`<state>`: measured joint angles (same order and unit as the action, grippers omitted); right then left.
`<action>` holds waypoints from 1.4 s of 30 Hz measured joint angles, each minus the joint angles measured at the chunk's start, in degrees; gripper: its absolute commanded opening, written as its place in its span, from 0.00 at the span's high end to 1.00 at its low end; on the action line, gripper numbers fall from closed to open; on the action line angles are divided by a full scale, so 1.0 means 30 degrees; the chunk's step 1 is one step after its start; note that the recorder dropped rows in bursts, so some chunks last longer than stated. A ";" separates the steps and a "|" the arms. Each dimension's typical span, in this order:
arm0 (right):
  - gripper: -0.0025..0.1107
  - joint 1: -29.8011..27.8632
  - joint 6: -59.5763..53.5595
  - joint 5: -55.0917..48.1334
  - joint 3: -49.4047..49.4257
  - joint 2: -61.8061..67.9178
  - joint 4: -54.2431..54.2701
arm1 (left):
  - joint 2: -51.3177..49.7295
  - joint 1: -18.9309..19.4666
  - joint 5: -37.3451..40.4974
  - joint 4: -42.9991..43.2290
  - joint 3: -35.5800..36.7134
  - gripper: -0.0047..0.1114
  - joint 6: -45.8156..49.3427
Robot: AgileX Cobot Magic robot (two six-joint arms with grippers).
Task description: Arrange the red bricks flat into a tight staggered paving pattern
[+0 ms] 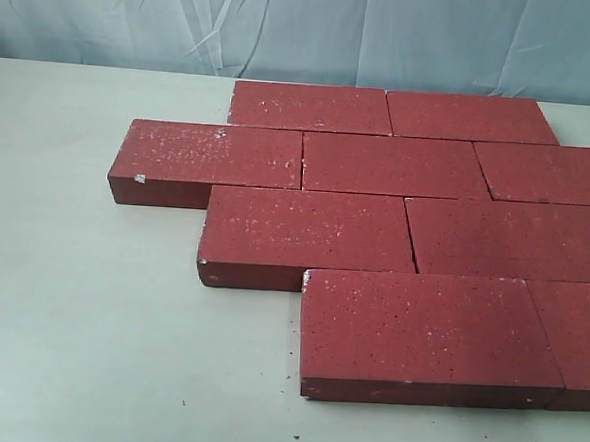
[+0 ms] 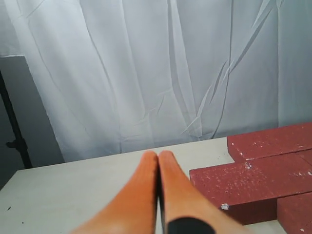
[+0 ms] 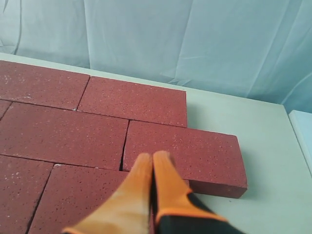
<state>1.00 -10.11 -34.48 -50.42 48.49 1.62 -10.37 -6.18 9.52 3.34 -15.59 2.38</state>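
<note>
bright, soft, even light; faint shadows beside the red bricks [image 1: 398, 167]; left gripper [image 2: 158, 157] blurred up close.

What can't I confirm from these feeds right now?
Exterior view: the right edge cuts off three rows of the red bricks, so their count is unknown.
Right wrist view: the shut right gripper hides the brick joints behind it.
Left wrist view: the left gripper and frame edges leave only the pattern's corner visible.
</note>
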 measured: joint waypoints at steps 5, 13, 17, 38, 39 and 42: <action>0.99 0.0000 0.0000 0.0000 0.0000 0.0000 0.0000 | 0.1549 0.0000 0.0000 0.0044 0.1319 0.96 0.0000; 0.99 0.0000 0.0000 0.0000 0.0000 0.0000 0.0000 | 0.3329 0.1374 -0.0037 0.0166 0.3506 0.96 0.0000; 0.99 0.0000 0.0000 0.0000 0.0000 0.0000 0.0000 | 0.3335 0.1661 -0.0037 0.0166 0.4322 0.96 -0.0222; 0.99 0.0000 0.0034 0.0000 0.0000 0.0000 0.0072 | 0.3367 0.1661 0.1141 0.0124 0.5107 0.96 -0.0792; 0.99 0.0000 0.0034 0.0000 0.0000 0.0000 0.0072 | 0.3367 0.1661 0.1141 0.0082 0.5107 0.96 -0.0792; 0.99 0.0000 0.0034 0.0000 0.0000 0.0000 0.0072 | 0.3367 0.1661 0.1141 0.0044 0.5107 0.96 -0.0792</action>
<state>1.00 -10.01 -34.48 -50.42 48.49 1.83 -0.27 -1.20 12.94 3.47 -0.27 0.00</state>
